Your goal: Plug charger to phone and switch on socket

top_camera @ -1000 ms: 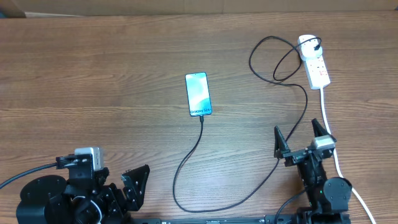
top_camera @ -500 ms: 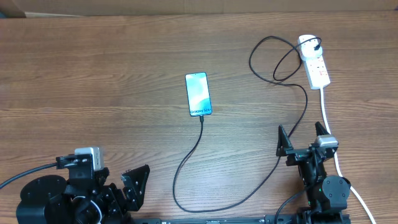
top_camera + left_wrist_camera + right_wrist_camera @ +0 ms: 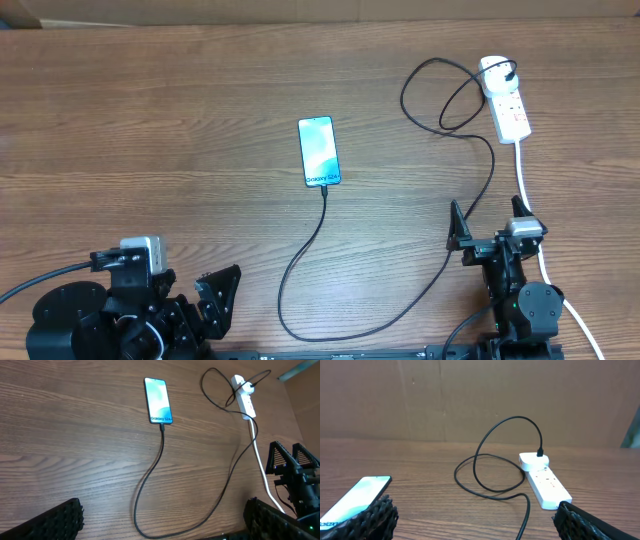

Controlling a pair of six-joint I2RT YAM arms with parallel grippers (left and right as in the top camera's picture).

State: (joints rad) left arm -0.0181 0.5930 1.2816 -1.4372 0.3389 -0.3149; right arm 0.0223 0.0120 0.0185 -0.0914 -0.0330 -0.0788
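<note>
The slim rectangular smartphone with a light blue-teal screen and black edge [image 3: 158, 400] carries black lettering along the bottom of its display: "Galaxy", then a short code that looks like "S24+". The red markings on the small white oblong power strip [image 3: 507, 100] are too small to read

A slim phone [image 3: 319, 151] is lying flat and screen-up near the middle of the wooden table [image 3: 150, 130], its light blue-teal screen glowing above small black "Galaxy" text. The thin black charger [image 3: 321, 212] is sitting plugged into the phone's near end, curving right and looping up to the socket [image 3: 505, 97]. That white oblong strip is lying at the far right, its thick white cord trailing nearward.
</note>
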